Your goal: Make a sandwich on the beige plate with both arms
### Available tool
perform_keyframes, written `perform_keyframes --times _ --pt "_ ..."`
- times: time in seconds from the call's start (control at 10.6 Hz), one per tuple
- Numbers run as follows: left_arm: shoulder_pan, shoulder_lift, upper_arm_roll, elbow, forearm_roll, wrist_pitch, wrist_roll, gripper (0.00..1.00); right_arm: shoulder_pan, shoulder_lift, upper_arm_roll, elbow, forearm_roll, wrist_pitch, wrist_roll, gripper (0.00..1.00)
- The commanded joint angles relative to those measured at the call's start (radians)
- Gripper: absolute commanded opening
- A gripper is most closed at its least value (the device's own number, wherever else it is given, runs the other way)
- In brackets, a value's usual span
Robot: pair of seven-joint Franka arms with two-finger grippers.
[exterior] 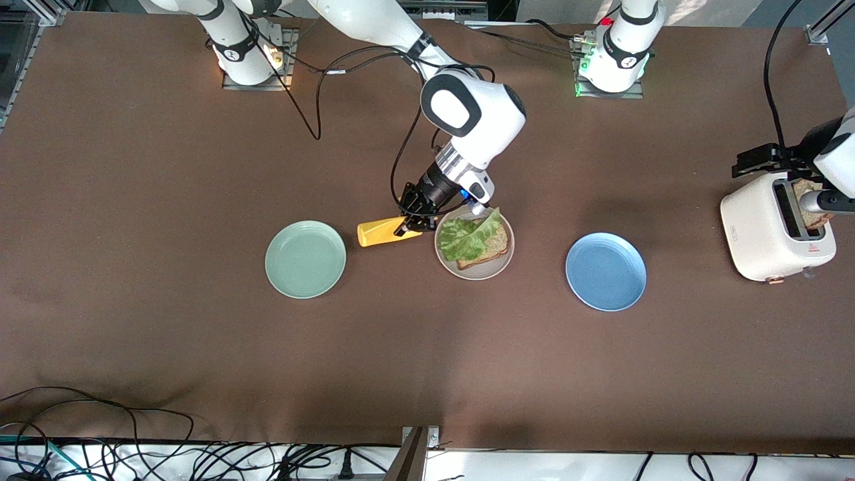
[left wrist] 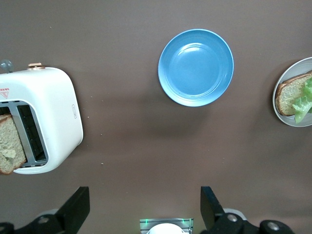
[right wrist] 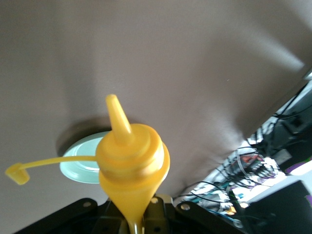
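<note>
The beige plate (exterior: 478, 273) (left wrist: 282, 115) holds one brown bread slice (exterior: 493, 251) (left wrist: 287, 94) with a green lettuce leaf (exterior: 467, 238) (left wrist: 305, 100) on top. My right gripper (exterior: 409, 224) (right wrist: 139, 220) is beside that plate, shut on the body of a yellow squeeze bottle (exterior: 378, 233) (right wrist: 131, 156). The bottle lies sideways, its nozzle uncapped and pointing toward the beige plate. My left gripper (exterior: 755, 160) (left wrist: 144, 210) hangs open and empty above the white toaster (exterior: 768, 230) (left wrist: 48, 117). A second bread slice (exterior: 809, 208) (left wrist: 9, 146) stands in the toaster's slot.
A mint-green plate (exterior: 305, 258) (right wrist: 83, 166) lies toward the right arm's end of the table, and a blue plate (exterior: 606, 270) (left wrist: 196, 67) lies between the beige plate and the toaster. Cables run along the table edge nearest the front camera.
</note>
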Motion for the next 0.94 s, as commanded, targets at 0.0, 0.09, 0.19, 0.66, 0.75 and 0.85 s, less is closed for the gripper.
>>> perform_keyframes --times 0.0,0.09,0.19,0.66,0.75,0.85 --pt "0.007 0.002 -0.003 0.010 -0.005 -0.007 0.008 1.00 -0.104 -0.157 0.011 -0.183 0.165 0.075 -0.020 0.00" --pt "0.007 0.003 -0.002 0.010 -0.004 -0.007 0.007 1.00 -0.148 -0.214 0.011 -0.270 0.225 0.145 -0.022 0.00" --pt "0.007 0.011 0.002 0.009 0.004 -0.004 0.005 1.00 -0.183 -0.268 0.011 -0.356 0.288 0.214 -0.025 0.00" --pt "0.013 0.015 0.003 0.012 0.022 0.003 0.002 1.00 -0.389 -0.415 0.016 -0.519 0.725 0.313 -0.288 0.00" --pt "0.017 0.025 0.005 0.010 0.028 0.007 -0.003 1.00 -0.439 -0.438 0.016 -0.544 0.831 0.309 -0.394 0.00" --pt "0.015 0.029 0.000 0.010 0.107 0.017 -0.007 1.00 -0.479 -0.461 0.016 -0.571 0.904 0.301 -0.504 0.00"
